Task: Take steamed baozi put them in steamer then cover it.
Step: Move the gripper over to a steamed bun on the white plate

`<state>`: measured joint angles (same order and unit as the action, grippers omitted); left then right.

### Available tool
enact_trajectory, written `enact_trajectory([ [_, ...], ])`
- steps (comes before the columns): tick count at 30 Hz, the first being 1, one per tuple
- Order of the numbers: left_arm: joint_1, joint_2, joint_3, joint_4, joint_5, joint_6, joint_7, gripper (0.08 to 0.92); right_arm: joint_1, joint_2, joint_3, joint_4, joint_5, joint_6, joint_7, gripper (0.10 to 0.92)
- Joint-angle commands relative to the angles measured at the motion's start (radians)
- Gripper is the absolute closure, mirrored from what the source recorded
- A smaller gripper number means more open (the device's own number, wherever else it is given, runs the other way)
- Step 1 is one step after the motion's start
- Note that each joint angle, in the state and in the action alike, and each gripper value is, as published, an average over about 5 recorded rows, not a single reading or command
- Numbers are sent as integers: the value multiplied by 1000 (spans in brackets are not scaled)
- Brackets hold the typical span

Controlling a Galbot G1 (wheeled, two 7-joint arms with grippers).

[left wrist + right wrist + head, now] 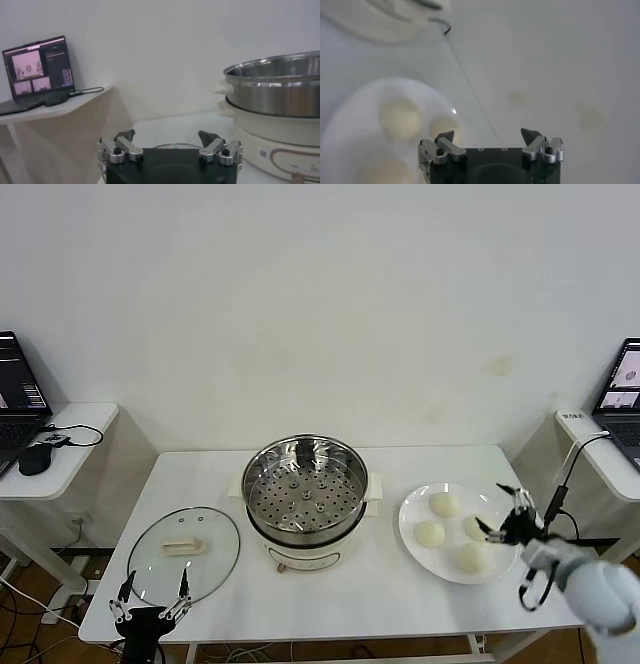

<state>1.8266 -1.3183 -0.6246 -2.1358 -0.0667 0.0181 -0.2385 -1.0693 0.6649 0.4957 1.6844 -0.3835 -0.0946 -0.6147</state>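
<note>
Buns (pixel 452 531), four of them, are sitting on a white plate (pixel 415 532) on the right side of the white table (pixel 200 474), all still outside the steamer (pixel 305 496).

Nearest the robot, the left gripper (pixel 151 603) is hanging at the table's front edge on the left, its fingers spread wide and holding nothing; in its wrist view the gripper (pixel 170 142) is pointing across the table, with the steamer's steel wall (pixel 275 90) off to one side. Just beyond it, the glass lid (pixel 184 553) is lying flat on the table, handle up, apart from the steamer.

On the right, the right gripper (pixel 505 514) is hovering at the plate's outer rim, just beside the buns, fingers spread and empty; in its wrist view the gripper (pixel 490 141) is showing open above the plate (pixel 350 125).

Farther back, in the middle of the table, the steamer is standing uncovered, its perforated tray showing bare. Beyond, laptops (pixel 20 379) are sitting on side desks against the white wall.
</note>
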Motion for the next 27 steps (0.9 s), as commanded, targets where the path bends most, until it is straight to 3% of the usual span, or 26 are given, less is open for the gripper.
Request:
enact_trajectory([
  [1,-11,3,-5,3,30,31,-12,177,420,-198,-359,-238,3,2,-279,203],
  [13,-24,14,-23,17,32,35,-6,177,909,-27,-910,-531,86,114,-406,202],
  [20,-30,15,-39,30,31,34,-5,177,1037,145,-1055,-690,64,145,-440,203],
  [27,-31,21,-59,37,28,34,-5,177,1037,222,-1068,-777,-1,160,-456,203],
])
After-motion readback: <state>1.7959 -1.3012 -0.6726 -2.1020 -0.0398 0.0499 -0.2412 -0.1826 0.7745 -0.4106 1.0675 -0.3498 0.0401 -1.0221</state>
